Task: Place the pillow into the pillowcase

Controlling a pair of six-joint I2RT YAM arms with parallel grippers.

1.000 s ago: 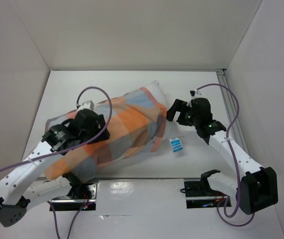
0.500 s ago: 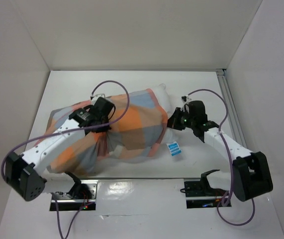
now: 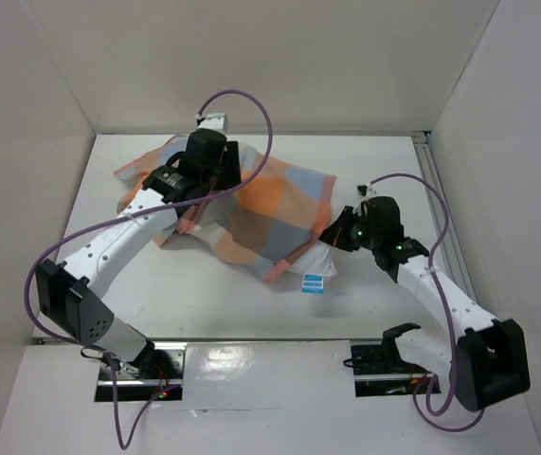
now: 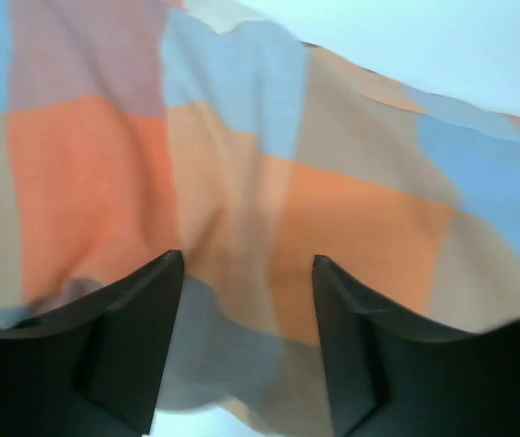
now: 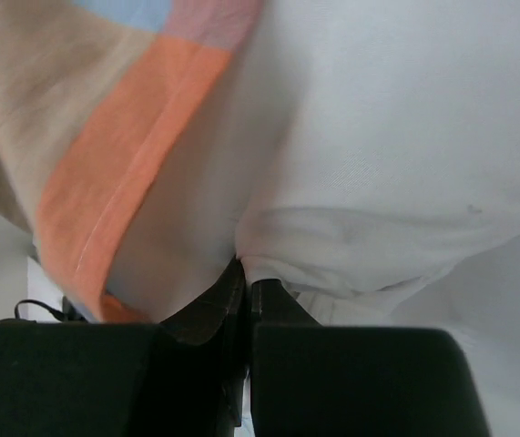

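Though within pillowcase (image 3: 261, 204), pillow (image 3: 315, 261) edge (white) bare

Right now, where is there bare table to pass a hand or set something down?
Free: the far-right corner of the table, between the pillowcase and the side rail; also the near strip between the left arm and the blue-and-white label. Crowded: the middle and far left.

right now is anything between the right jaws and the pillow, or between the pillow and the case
Nothing visible. The right gripper has its jaws shut straight on the bare white end of the pillow, which pokes out of the pillowcase mouth with nothing across it.
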